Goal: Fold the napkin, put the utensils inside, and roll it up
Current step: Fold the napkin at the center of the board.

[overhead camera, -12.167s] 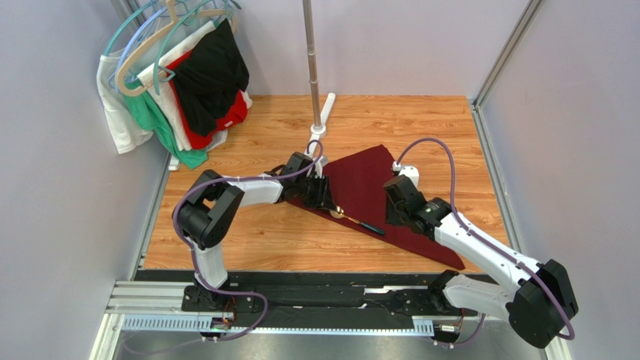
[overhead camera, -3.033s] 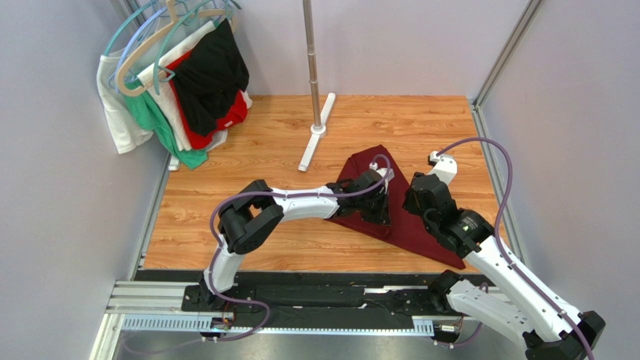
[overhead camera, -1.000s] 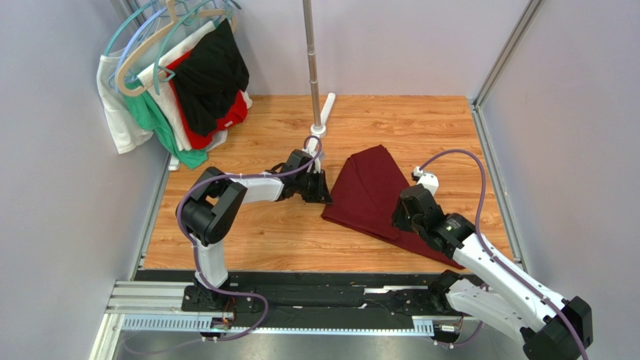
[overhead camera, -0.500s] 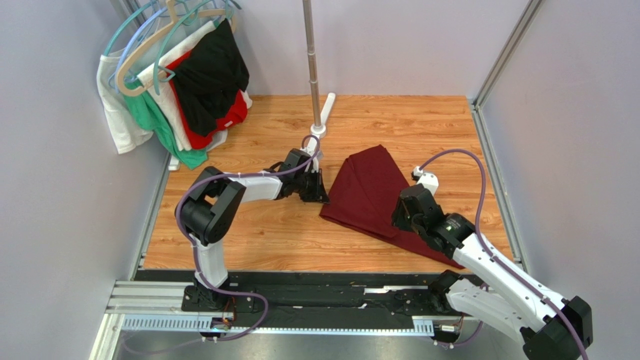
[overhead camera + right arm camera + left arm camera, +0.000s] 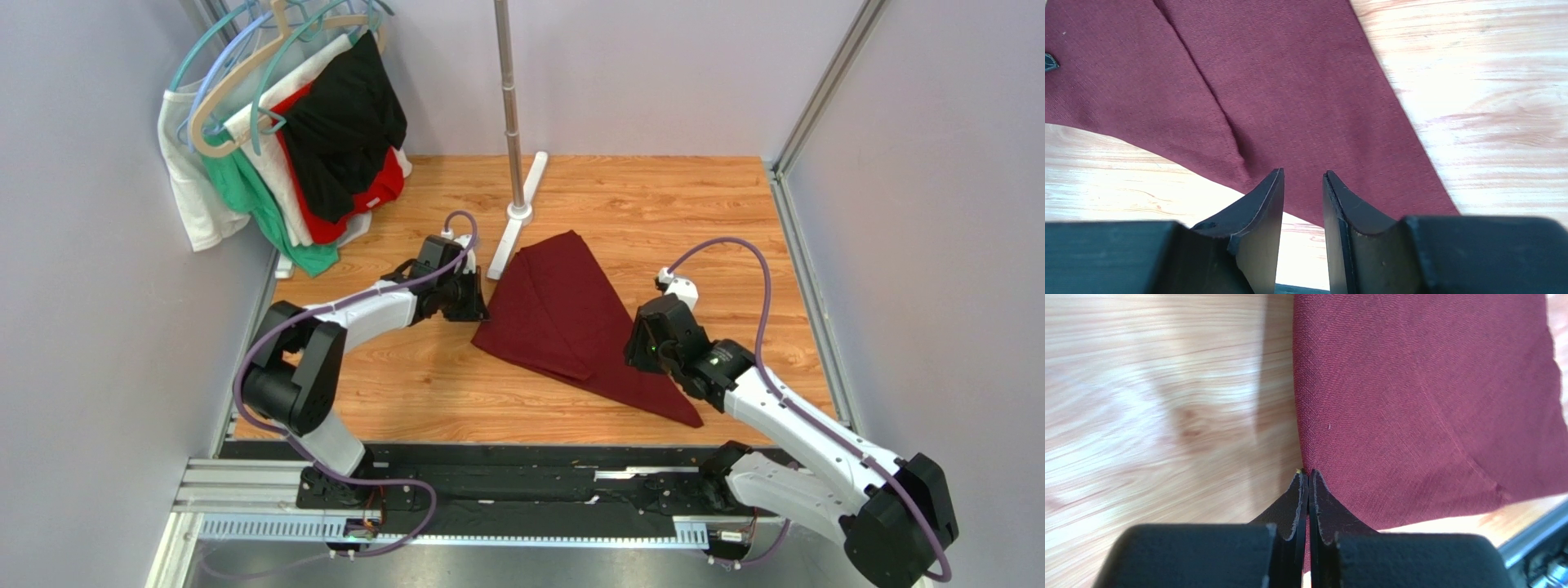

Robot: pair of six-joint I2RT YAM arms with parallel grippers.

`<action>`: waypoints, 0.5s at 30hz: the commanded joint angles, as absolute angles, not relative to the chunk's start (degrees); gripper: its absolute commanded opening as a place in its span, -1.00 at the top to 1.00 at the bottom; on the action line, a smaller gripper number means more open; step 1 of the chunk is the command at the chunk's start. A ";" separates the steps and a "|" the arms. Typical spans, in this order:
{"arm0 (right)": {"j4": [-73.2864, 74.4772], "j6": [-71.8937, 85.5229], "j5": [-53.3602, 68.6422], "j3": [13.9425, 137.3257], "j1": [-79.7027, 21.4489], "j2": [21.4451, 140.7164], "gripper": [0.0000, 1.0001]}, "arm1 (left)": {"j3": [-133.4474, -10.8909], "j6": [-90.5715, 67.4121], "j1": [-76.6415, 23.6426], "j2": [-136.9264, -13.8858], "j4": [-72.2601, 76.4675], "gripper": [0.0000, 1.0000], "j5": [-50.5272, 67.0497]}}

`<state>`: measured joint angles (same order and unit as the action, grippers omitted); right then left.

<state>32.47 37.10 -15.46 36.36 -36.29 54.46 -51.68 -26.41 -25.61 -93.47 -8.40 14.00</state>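
Observation:
The dark maroon napkin (image 5: pixel 558 306) lies folded into a long pointed shape on the wooden table, its tip toward the front right. My left gripper (image 5: pixel 470 304) is at the cloth's left edge. In the left wrist view it (image 5: pixel 1308 473) is shut on that edge of the napkin (image 5: pixel 1425 404), with cloth pinched between the jaws. My right gripper (image 5: pixel 638 349) hovers over the cloth's right part. In the right wrist view it (image 5: pixel 1303 174) stands open above the napkin (image 5: pixel 1290 92), holding nothing. The utensils are hidden from every view.
Garments on hangers (image 5: pixel 294 135) hang at the back left. A metal pole (image 5: pixel 507 86) rises from a white base (image 5: pixel 513 227) just behind the napkin. Grey walls close in both sides. The black mounting rail (image 5: pixel 491 490) runs along the near edge.
The left gripper has closed on the napkin's left edge and dragged the whole cloth leftward, toward the pole base. The right gripper followed a little to the left, staying open.

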 commanded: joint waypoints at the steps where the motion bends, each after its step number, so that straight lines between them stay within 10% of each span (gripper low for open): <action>1: 28.21 37.79 -14.15 36.65 -36.56 55.02 0.35 | -51.76 -22.77 -24.61 -92.28 -10.37 1.00 11.78; 8: 35.58 39.98 -18.09 36.91 -36.47 53.09 0.34 | -54.58 -22.32 -24.61 -94.74 -11.78 0.96 13.27; 15: 51.22 50.25 -19.87 32.70 -35.51 44.05 0.28 | -57.38 -24.43 -24.70 -92.29 -14.41 -0.06 12.49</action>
